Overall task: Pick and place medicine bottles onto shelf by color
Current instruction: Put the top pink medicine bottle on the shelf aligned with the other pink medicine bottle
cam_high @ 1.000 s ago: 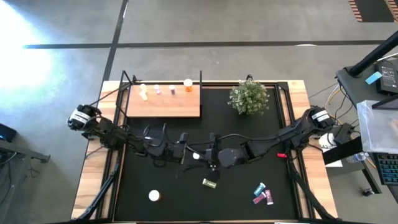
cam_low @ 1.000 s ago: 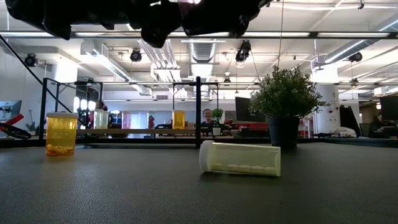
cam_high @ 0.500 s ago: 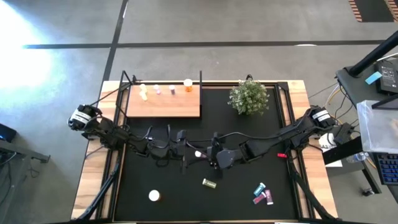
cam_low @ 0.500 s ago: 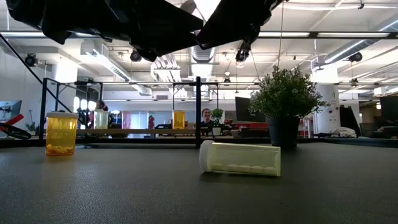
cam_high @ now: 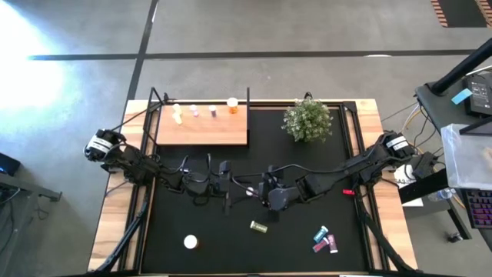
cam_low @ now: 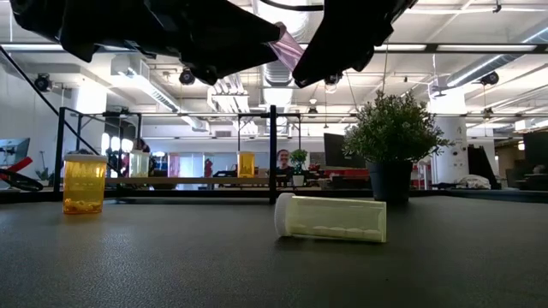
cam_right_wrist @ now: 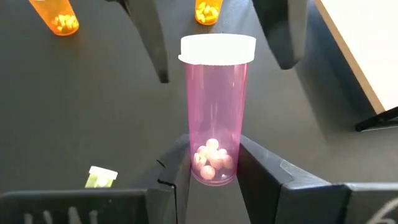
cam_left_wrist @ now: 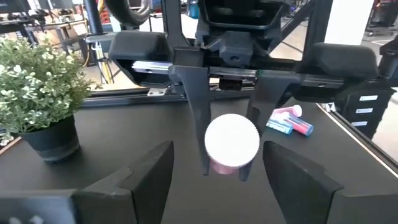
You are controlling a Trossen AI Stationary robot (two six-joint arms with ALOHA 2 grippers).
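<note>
Pink medicine bottle (cam_right_wrist: 214,109) sits clamped by its base in the right gripper (cam_right_wrist: 214,163), white cap pointing into the spread-open left gripper (cam_left_wrist: 214,168) just ahead. Light, rigid and slick plastic, it looks best taken around the body below the cap.

Polished grey concrete floor (cam_high: 254,31) runs past twelve o'clock, crossed by dark taped lines (cam_high: 231,55). At three o'clock stands a cluttered desk (cam_high: 465,92). Overhead, ducts (cam_low: 278,73) and strip lights (cam_low: 467,68) cross the open ceiling.
</note>
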